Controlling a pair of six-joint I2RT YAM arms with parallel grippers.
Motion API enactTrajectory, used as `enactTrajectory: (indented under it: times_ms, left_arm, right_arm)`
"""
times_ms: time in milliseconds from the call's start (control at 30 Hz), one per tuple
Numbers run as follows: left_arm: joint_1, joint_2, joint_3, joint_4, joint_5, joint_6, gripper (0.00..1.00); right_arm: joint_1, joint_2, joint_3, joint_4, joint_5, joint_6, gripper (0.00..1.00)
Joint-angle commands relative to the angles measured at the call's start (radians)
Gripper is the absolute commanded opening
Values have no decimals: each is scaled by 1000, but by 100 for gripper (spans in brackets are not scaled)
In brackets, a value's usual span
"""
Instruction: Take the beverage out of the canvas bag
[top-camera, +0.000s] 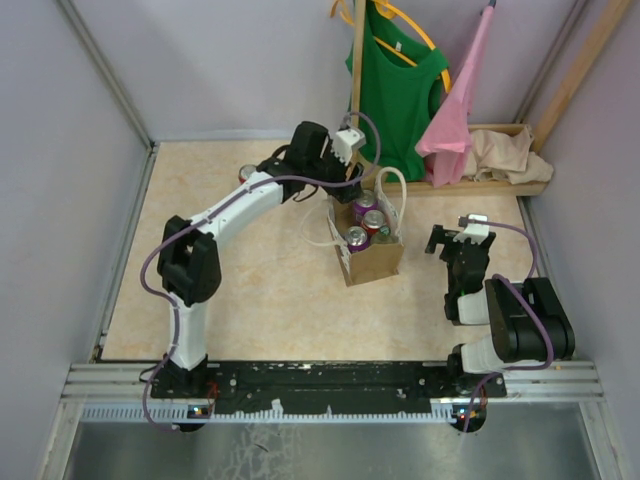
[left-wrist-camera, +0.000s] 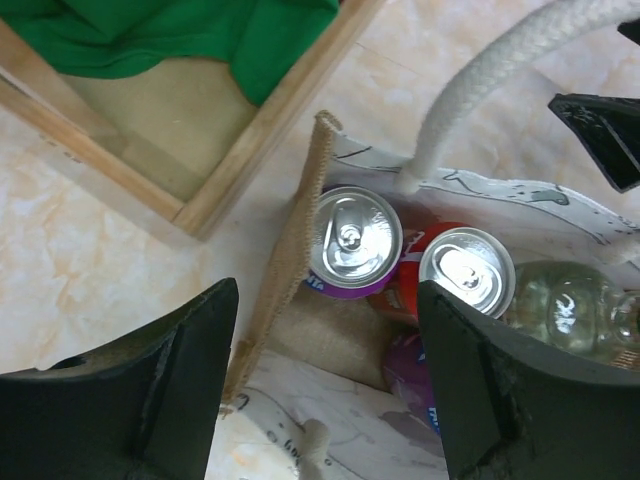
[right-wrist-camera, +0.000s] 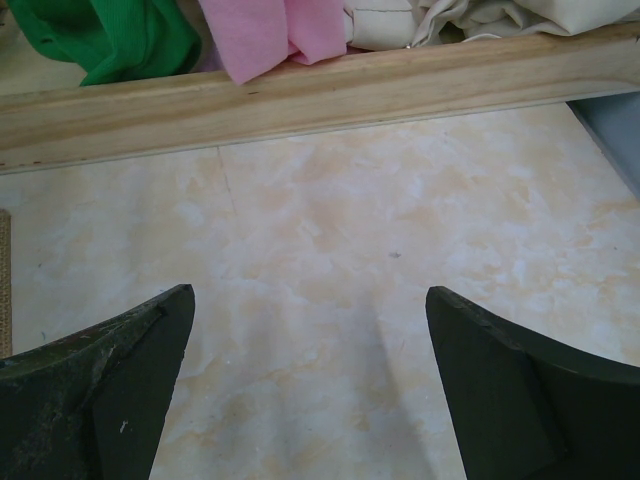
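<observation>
Left tool (left-wrist-camera: 322, 375) wide open, empty, low over canvas bag (left-wrist-camera: 290, 250): one finger outside bag wall, other inside, bracketing purple can (left-wrist-camera: 352, 238), probably for upright grab. Red can (left-wrist-camera: 466, 270) alongside, both upright in bag on table (top-camera: 250, 290). Rope handle (left-wrist-camera: 480, 90) close; snag risk. Right tool (right-wrist-camera: 310, 385) wide, empty, parked well apart.

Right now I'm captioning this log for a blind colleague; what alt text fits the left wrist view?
The open left gripper hovers over the canvas bag, a finger on either side of its burlap wall. Inside are a purple can, a second can and a clear bottle, beside a white rope handle.
</observation>
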Motion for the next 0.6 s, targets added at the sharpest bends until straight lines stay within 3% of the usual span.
enactTrajectory:
  times_ms: [0, 200, 567]
  left_arm:
    - [-34, 0, 37, 11, 43, 1, 78]
    - [-68, -82, -58, 106, 10, 25, 78]
    - [-85, 3, -1, -2, -22, -27, 80]
  right_arm:
    - [-2, 1, 21, 43, 1, 9, 99]
    - [-2, 1, 21, 43, 0, 8, 99]
    - [-2, 1, 21, 44, 0, 8, 99]
